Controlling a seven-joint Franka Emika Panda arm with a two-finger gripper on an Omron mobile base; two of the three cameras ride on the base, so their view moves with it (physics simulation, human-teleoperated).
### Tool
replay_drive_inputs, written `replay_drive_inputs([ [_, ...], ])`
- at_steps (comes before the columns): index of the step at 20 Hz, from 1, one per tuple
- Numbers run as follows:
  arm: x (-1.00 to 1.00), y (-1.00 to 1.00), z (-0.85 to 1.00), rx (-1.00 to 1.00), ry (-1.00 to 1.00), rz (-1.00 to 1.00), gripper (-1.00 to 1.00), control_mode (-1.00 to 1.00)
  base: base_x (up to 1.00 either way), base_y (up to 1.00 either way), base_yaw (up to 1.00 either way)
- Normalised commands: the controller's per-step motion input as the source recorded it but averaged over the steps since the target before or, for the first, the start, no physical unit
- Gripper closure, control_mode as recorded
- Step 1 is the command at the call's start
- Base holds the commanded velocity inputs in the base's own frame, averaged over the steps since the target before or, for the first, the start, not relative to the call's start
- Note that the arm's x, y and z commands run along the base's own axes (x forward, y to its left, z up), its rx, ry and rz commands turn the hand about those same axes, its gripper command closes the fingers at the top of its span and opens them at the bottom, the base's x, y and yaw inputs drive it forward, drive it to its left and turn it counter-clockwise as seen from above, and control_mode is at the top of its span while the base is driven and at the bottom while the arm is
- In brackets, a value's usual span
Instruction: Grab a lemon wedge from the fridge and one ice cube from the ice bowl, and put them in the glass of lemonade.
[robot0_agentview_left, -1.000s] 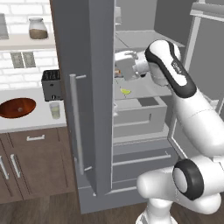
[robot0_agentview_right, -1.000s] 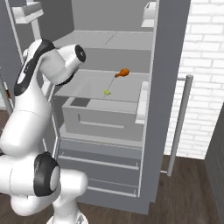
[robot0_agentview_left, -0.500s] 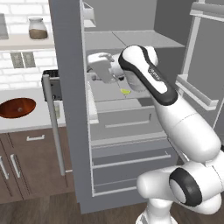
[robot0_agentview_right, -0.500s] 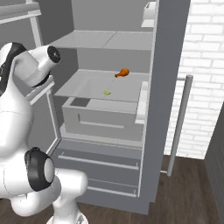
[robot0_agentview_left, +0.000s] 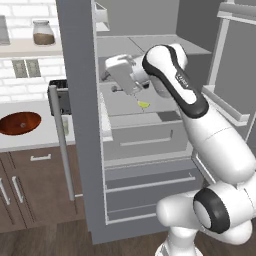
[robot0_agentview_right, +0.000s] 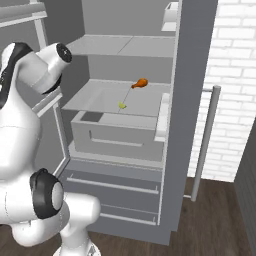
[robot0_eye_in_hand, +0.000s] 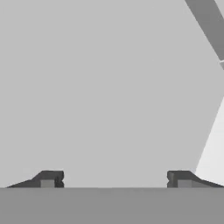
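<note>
The fridge (robot0_agentview_left: 80, 125) stands with both doors swung open. On its middle shelf lies the tiny pale yellow lemon wedge (robot0_agentview_left: 143, 104) (robot0_agentview_right: 121, 105). My gripper (robot0_agentview_left: 125, 88) hangs in front of the fridge by the open left door, left of the wedge, slightly above it and apart from it. Seen from the hand, the gripper (robot0_eye_in_hand: 114, 180) is open: both fingertips (robot0_eye_in_hand: 48, 179) stand wide apart, with nothing between them, before a plain grey surface. The reddish-brown ice bowl (robot0_agentview_left: 20, 123) sits on the counter at the left. The ice cube is too small to make out. The glass of lemonade (robot0_agentview_left: 66, 127) peeks out behind the door handle.
An orange-brown drumstick (robot0_agentview_right: 140, 83) lies at the back of the same shelf. A dark toaster (robot0_agentview_left: 57, 97) stands behind the open left door's long handle (robot0_agentview_left: 62, 145). The right door (robot0_agentview_right: 192, 100) and its handle (robot0_agentview_right: 204, 142) jut out. A drawer (robot0_agentview_right: 117, 135) sits under the shelf.
The left fridge door has swung further open. My hand has moved left in front of the fridge, away from the lemon wedge, and the arm has left the shelf area in the right base view.
</note>
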Motion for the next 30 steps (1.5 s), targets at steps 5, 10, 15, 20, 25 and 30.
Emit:
replay_drive_inputs([
  [5, -0.26, -0.78, -0.02, -0.13, -0.01, -0.11, -1.0, -1.0, 0.0, 0.0, 0.0],
  [10, -0.11, -0.55, -0.19, -0.36, -0.02, -0.22, -1.0, -1.0, 0.0, 0.0, 0.0],
  [15, -0.01, -0.28, -0.54, -0.54, 0.0, -0.36, -1.0, -1.0, 0.0, 0.0, 0.0],
  [20, -0.08, -0.55, -0.68, -0.45, 0.0, -0.4, -1.0, -1.0, 0.0, 0.0, 0.0],
  [25, -0.69, -0.82, -0.02, -0.05, -0.02, -0.34, -1.0, -1.0, 0.0, 0.0, 0.0],
  [30, -0.79, -0.63, 0.02, 0.0, -0.02, -0.16, -1.0, -1.0, 0.0, 0.0, 0.0],
])
